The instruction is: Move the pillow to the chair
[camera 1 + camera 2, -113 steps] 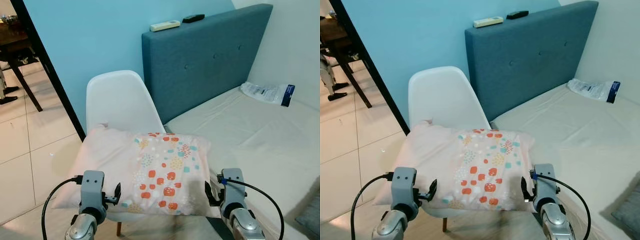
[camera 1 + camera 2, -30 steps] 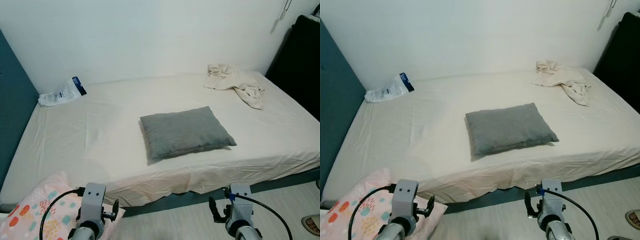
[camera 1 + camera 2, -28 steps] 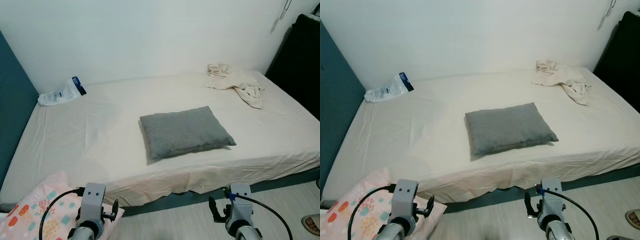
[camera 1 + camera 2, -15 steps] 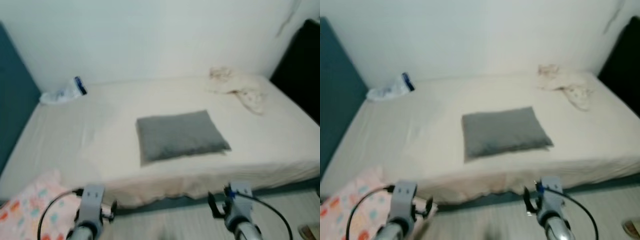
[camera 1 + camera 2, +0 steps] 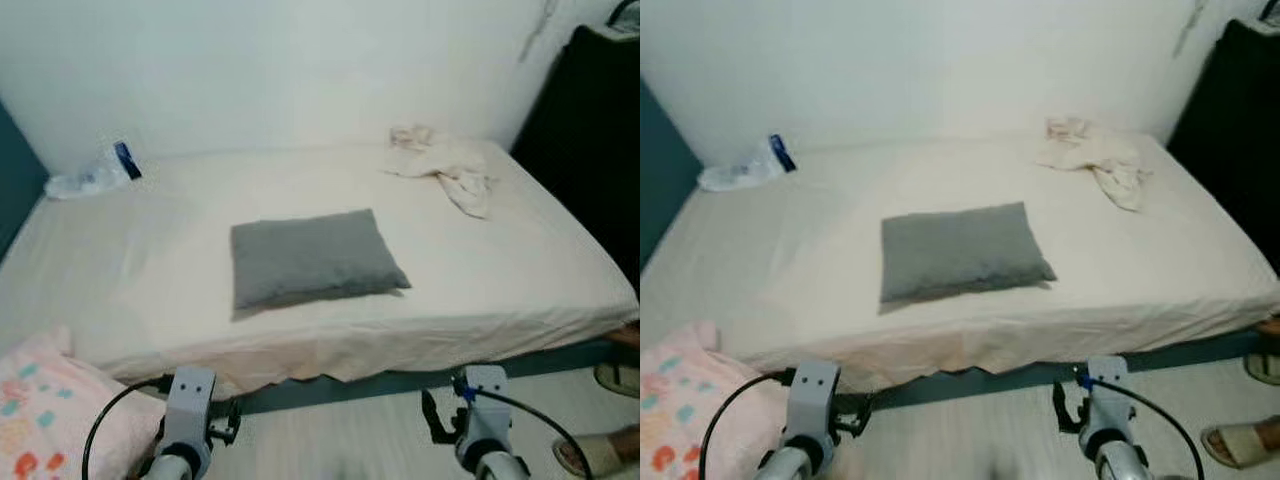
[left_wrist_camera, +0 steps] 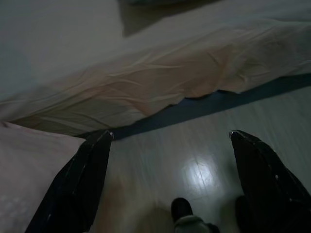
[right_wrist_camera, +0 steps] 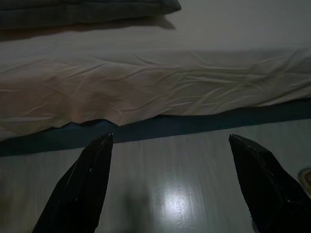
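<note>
A grey pillow point(image 5: 312, 257) lies flat in the middle of the bed point(image 5: 500, 290). A pink pillow with coloured spots point(image 5: 40, 400) sits at my lower left, beside the bed's corner; what it rests on is hidden. My left gripper point(image 6: 170, 135) is open and empty, low over the floor, with the pink pillow point(image 6: 29, 170) right beside its finger. My right gripper point(image 7: 170, 137) is also open and empty, facing the bed's side over the floor.
A crumpled beige cloth point(image 5: 440, 165) lies at the bed's far right and a plastic packet point(image 5: 90, 175) at its far left. Black furniture point(image 5: 590, 140) stands on the right. A person's sandalled feet point(image 5: 600, 455) are on the pale floor point(image 5: 970, 430) at the right.
My view swung from the white chair, with the spotted pillow on it, round to the bed, then drifted right. The sandalled feet came into view. Both grippers stay open.
</note>
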`<state>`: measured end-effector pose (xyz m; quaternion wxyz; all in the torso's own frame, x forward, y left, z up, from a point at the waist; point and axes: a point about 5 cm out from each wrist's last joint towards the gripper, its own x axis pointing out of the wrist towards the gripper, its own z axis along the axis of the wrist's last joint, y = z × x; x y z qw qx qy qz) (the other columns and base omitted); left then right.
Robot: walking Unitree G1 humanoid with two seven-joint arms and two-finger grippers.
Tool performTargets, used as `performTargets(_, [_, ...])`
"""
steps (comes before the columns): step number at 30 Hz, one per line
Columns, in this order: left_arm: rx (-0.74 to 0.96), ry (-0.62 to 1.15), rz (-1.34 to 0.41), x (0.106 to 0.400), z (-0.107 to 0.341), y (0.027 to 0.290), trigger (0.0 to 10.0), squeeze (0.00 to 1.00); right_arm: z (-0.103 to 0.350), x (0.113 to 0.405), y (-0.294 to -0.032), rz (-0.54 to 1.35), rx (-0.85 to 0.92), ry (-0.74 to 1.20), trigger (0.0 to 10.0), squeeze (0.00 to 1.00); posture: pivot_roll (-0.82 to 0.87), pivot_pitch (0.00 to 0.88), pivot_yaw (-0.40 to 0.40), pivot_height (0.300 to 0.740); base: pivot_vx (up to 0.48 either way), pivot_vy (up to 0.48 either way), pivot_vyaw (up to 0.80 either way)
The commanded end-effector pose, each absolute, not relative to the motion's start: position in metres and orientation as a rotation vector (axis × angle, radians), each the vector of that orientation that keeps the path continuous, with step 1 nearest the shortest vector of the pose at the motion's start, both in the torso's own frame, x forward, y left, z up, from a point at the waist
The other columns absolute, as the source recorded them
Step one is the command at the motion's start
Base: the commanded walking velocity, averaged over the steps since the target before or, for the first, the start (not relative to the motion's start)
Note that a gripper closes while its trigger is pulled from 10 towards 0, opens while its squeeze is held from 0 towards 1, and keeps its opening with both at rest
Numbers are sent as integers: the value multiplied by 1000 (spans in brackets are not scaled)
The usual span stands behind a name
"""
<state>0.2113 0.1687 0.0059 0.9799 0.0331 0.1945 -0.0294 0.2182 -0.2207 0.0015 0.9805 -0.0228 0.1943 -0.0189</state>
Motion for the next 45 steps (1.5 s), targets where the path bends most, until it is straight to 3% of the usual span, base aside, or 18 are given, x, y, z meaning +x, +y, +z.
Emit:
performTargets(1, [76, 424, -45, 207, 1, 174, 10000, 0, -1, 215, -219, -35, -38, 409, 10000, 0, -61, 119, 26, 740, 0, 0, 0])
performTargets(9, [83, 428, -55, 207, 1, 174, 10000, 0, -1, 215, -218, -31, -36, 413, 10000, 0, -60, 115, 26, 740, 0, 0, 0])
performTargets(16, [104, 432, -70, 208, 1, 173, 10000, 0, -1, 215, -217, -31, -33, 413, 10000, 0, -63, 117, 32, 740, 0, -459, 0])
performTargets(45, [74, 448, -76, 212, 0, 176, 10000, 0, -4, 219, -217, -105, -16, 443, 10000, 0, -73, 115, 54, 740, 0, 0, 0])
